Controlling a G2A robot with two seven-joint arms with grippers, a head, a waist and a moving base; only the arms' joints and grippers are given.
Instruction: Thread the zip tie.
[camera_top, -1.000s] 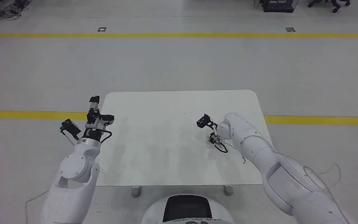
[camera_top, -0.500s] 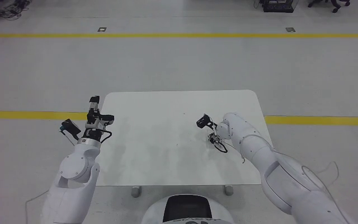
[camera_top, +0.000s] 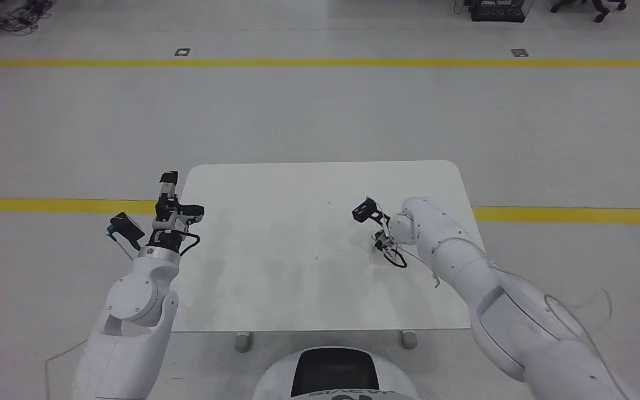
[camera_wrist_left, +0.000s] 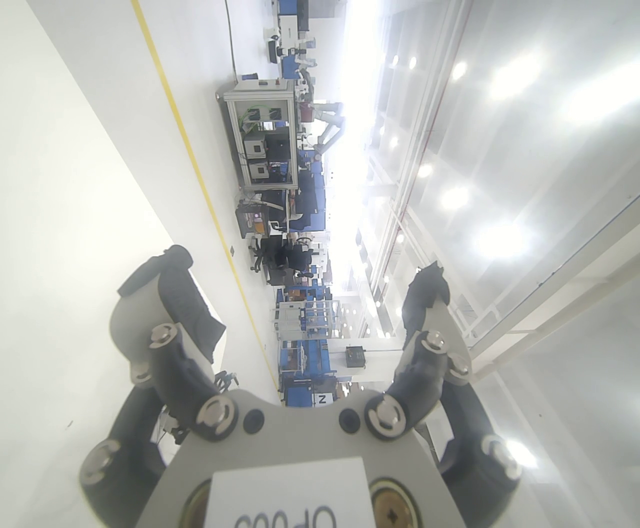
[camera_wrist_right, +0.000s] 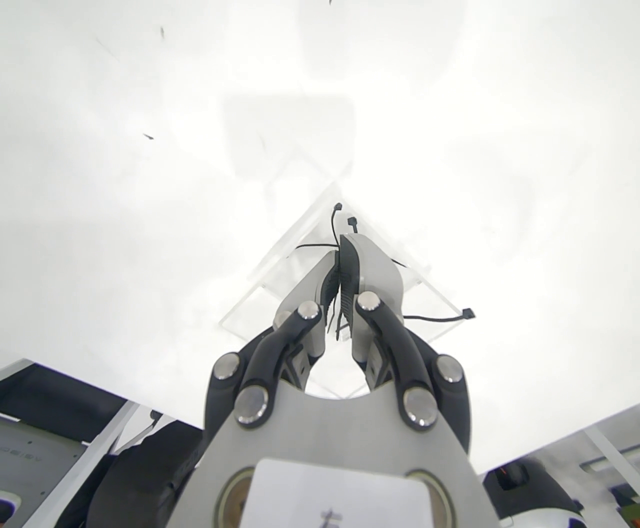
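My right gripper (camera_wrist_right: 340, 250) is shut on a black zip tie (camera_wrist_right: 334, 227), whose thin strand and small head stick out past the fingertips. It hangs just over a clear shallow tray (camera_wrist_right: 250, 299) on the white table. More black zip ties lie in the tray, one (camera_wrist_right: 452, 316) reaching past its edge. From the top, the right gripper (camera_top: 383, 244) is right of the table's centre, with a dark loop of its own cable beside it. My left gripper (camera_top: 180, 200) stays at the table's left edge, open (camera_wrist_left: 300, 265), holding nothing and facing the room.
The white table (camera_top: 290, 260) has bare surface between the two arms. A yellow floor line (camera_top: 60, 205) runs behind it. Workstations and cabinets (camera_wrist_left: 262, 135) stand far off in the room.
My right gripper has shifted slightly to the right and away from the robot and has closed on the zip tie. The left arm has not moved.
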